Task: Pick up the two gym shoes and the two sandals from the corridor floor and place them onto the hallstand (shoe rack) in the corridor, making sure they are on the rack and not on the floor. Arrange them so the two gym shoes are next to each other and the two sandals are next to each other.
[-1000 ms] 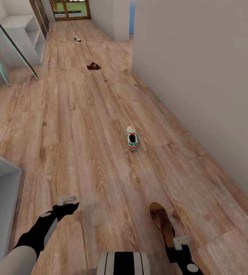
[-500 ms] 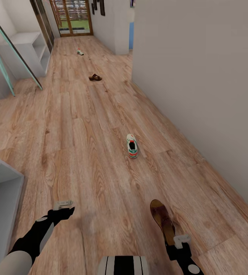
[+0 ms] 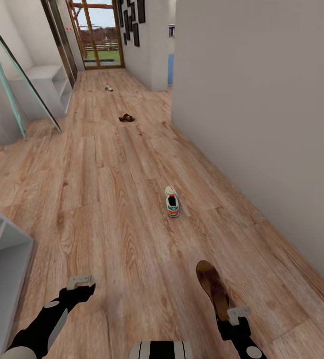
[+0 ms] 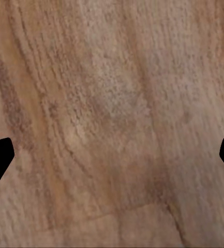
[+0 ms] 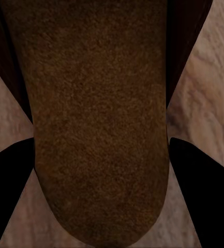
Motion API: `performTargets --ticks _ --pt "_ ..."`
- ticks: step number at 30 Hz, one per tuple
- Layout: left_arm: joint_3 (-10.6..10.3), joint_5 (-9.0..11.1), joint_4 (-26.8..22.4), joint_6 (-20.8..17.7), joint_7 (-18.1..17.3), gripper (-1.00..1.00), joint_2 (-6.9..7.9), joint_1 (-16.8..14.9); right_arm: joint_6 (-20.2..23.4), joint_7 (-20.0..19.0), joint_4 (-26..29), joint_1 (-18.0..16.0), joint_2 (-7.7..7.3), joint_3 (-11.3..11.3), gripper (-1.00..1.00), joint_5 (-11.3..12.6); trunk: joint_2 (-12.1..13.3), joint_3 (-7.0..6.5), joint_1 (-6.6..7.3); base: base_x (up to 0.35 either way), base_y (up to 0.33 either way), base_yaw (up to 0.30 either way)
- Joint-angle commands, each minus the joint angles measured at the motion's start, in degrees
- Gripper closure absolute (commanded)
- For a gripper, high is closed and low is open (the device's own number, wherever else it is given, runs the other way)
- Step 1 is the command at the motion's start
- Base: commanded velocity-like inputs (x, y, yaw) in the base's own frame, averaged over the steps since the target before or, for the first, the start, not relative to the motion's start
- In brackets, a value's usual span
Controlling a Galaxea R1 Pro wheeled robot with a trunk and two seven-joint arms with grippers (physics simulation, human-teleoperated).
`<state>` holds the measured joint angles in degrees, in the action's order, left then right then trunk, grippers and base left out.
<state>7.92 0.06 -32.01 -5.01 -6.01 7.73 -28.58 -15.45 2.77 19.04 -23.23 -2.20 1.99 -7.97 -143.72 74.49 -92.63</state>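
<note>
My right gripper (image 3: 230,319) is shut on the heel end of a brown sandal (image 3: 212,285), held low over the corridor floor (image 3: 107,199). In the right wrist view the sandal (image 5: 101,119) sits between the two dark fingers (image 5: 8,181). One white and green gym shoe (image 3: 172,202) lies ahead in mid corridor. Farther off lie the second sandal (image 3: 126,118) and the second gym shoe (image 3: 108,88). My left gripper (image 3: 80,285) hangs open with nothing in it, and its wrist view shows bare planks between its tips (image 4: 112,155). A pale grey shelf corner (image 3: 2,259), seemingly the hallstand, stands at the near left.
A long grey wall (image 3: 261,124) runs down the right side. Teal slanted bars (image 3: 12,75) and a white shelf unit (image 3: 47,82) stand at the far left. A glass door (image 3: 99,32) closes the corridor's far end.
The camera has tilted up, so the shoes sit lower in the picture and the far door now shows. The sandal stays in my right gripper; the left stays open.
</note>
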Motion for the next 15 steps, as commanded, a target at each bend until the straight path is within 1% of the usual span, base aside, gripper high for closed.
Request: performTargets --ticks 1,4,5,8,9,12,13,15 --pt "0.3 0.0 0.2 1.6 -0.1 -1.0 -0.12 0.4 -0.1 0.3 -0.1 0.0 -0.03 0.2 1.0 -0.4 0.0 -0.28 0.03 0.0 0.0 0.0" --pt "0.4 0.1 1.0 4.1 0.8 -1.0 -0.21 0.9 -0.2 0.3 -0.1 0.0 -0.01 0.2 1.0 -0.4 0.0 -1.22 0.11 0.0 0.0 0.0" --pt "0.4 0.3 1.9 5.5 1.5 -1.0 -0.26 1.4 -0.3 0.3 -0.1 0.0 -0.01 0.2 1.0 -0.4 0.1 -1.53 0.14 0.0 0.0 0.0" --pt "0.4 0.4 3.7 7.7 2.4 -1.0 -0.33 2.1 -0.9 0.2 -0.1 0.0 0.0 0.3 1.0 -0.4 0.1 -2.47 0.21 0.0 0.0 0.0" --pt "0.4 0.5 5.2 9.5 2.8 -1.0 -0.37 2.4 -1.8 0.2 -0.2 0.0 0.0 0.3 1.0 -0.4 0.1 -2.78 0.24 0.0 0.0 0.0" --pt "0.4 0.5 7.8 12.7 3.2 -1.0 -0.4 2.7 -3.5 0.2 -0.6 0.0 0.0 0.3 1.0 -0.4 0.2 -3.72 0.32 0.0 0.0 0.0" --pt "0.5 0.5 9.8 15.1 3.4 -1.0 -0.36 2.8 -4.9 0.2 -1.2 0.0 0.0 0.3 1.0 -0.4 0.2 -4.03 0.34 0.0 0.0 0.0" --pt "0.5 0.5 11.8 17.3 3.5 -1.0 -0.36 2.9 -6.2 0.2 -1.8 0.0 0.0 0.3 1.0 -0.4 0.2 -4.65 0.39 0.0 0.0 0.0"
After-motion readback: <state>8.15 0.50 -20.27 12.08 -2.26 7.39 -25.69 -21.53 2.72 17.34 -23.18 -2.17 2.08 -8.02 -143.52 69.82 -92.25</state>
